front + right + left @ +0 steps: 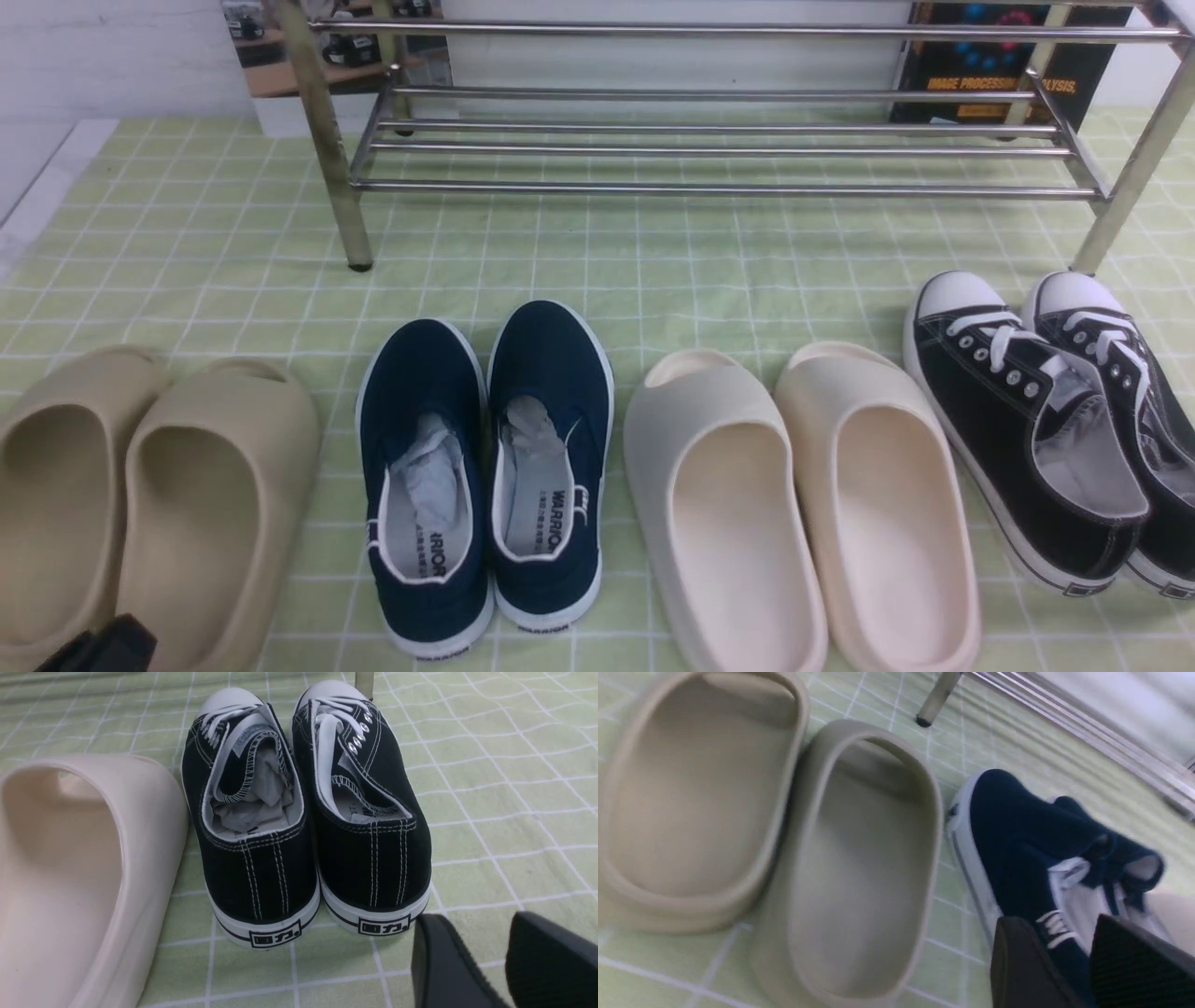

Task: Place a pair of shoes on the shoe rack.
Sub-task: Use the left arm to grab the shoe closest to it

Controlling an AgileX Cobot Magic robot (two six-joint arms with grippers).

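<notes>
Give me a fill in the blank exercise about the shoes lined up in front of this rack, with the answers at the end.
In front of the shoe rack stand ____ pairs of footwear.
The navy shoes carry the word ____ on the insole.
The only laced pair is the ____ sneakers.
In the front view, the tan slides lie to the ____ of the navy shoes.
Missing words: four; WARRIOR; black; left.
</notes>
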